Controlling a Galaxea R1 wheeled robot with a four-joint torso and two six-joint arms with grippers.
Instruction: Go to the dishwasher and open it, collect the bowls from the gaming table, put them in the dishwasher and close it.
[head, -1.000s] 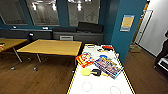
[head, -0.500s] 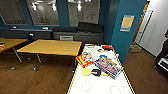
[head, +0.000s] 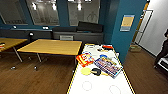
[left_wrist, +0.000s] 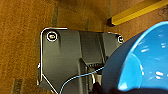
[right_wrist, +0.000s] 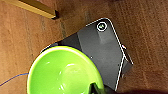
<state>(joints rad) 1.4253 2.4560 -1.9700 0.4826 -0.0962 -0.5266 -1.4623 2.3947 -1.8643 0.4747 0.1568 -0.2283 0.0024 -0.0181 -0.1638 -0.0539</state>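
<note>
The gaming table (head: 100, 86), white-topped with yellow edges, stretches away from me just right of centre in the head view. A vivid blue bowl (left_wrist: 150, 57) hangs high above the wooden floor, and my left gripper (left_wrist: 105, 87) is shut on its rim. My right gripper (right_wrist: 97, 88) is shut on a bright green bowl (right_wrist: 62, 72), with a dark finger hooked over the rim. A yellow table leg stands on the floor behind the blue bowl, and the yellow leg (right_wrist: 32, 7) also stands behind the green one. The dishwasher is out of view.
Board-game boxes (head: 108, 65), a red box (head: 85, 60) and a yellow disc (head: 86, 71) lie on the table top. Yellow-topped desks (head: 52, 46) stand to the left. A teal column (head: 125, 30) rises to the right, and a person (head: 163, 50) is at the right edge.
</note>
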